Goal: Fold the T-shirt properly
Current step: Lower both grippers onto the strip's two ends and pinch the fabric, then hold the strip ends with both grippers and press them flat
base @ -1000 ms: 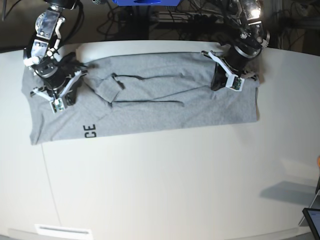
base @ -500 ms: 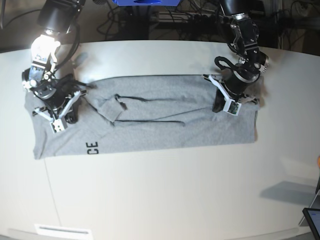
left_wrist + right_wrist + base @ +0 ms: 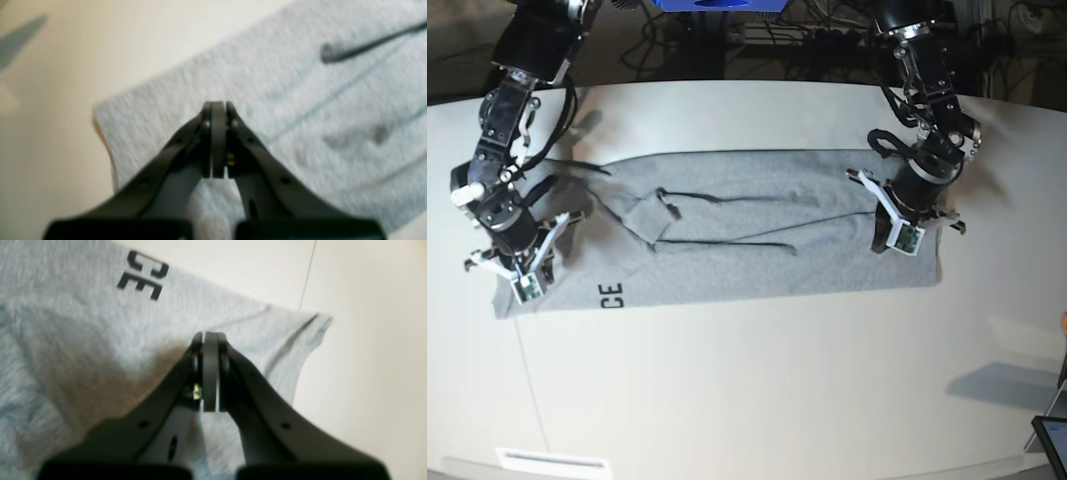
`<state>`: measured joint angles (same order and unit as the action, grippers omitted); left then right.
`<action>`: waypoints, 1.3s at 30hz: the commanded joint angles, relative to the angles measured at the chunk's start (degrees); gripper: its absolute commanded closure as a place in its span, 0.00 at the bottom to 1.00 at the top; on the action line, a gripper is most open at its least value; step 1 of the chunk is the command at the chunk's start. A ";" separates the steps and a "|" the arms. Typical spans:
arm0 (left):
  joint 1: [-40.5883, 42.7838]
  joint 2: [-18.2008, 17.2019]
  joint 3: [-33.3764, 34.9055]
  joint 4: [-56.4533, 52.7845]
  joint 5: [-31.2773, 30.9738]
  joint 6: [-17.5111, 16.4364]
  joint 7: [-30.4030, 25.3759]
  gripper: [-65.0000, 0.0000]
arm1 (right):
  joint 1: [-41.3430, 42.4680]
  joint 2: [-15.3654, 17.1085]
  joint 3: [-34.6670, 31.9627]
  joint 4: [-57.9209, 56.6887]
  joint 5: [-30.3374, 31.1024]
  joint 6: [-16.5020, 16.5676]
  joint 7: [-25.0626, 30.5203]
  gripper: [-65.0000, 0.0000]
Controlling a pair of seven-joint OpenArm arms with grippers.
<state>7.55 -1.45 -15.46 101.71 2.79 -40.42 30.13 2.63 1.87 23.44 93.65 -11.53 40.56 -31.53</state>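
The heather-grey T-shirt (image 3: 747, 260) lies as a long folded strip across the white table (image 3: 757, 390), with black letters "CE" (image 3: 610, 295) near its left front edge. At the strip's left end, close to the front corner, my right gripper (image 3: 519, 283) is shut. The right wrist view has its pads (image 3: 208, 336) pressed together over the T-shirt (image 3: 83, 323), past the letters "CE" (image 3: 143, 275). My left gripper (image 3: 895, 243) is shut at the strip's right end. Seen from the left wrist, its tips (image 3: 217, 106) sit above the T-shirt (image 3: 300, 100) near a corner. No fabric shows between either pair of pads.
Cables (image 3: 807, 40) and a blue object (image 3: 717, 5) sit behind the table's far edge. A dark tablet corner (image 3: 1052, 440) shows at the front right, and a white label (image 3: 552, 462) lies at the front left. A thin seam (image 3: 527, 380) runs across the tabletop.
Both arms have moved toward the table's front edge, and the T-shirt has slid forward with them. Both grippers stayed shut throughout.
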 commanded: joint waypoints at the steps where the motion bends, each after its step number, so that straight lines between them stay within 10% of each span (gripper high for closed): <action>1: -1.79 -0.35 -0.14 0.05 -0.55 0.47 0.42 1.00 | 2.07 1.08 0.25 -0.85 0.23 -0.56 0.80 1.00; 24: -8.65 -3.95 0.12 -19.65 -0.46 5.04 -2.75 1.00 | 12.18 8.99 0.34 -25.91 0.23 -0.56 5.11 1.00; 34: -7.68 -4.30 -0.05 -11.29 -0.46 4.78 -2.22 1.00 | 8.22 8.72 0.60 -11.76 0.32 -0.56 4.41 1.00; 39: -1.27 -4.04 0.30 -0.66 -1.07 4.69 2.97 1.00 | 1.63 8.46 1.75 2.57 0.50 -0.56 -7.55 0.91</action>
<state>6.90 -5.17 -15.14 100.01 2.24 -36.01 34.04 2.79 9.39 24.84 95.09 -11.73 40.38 -41.19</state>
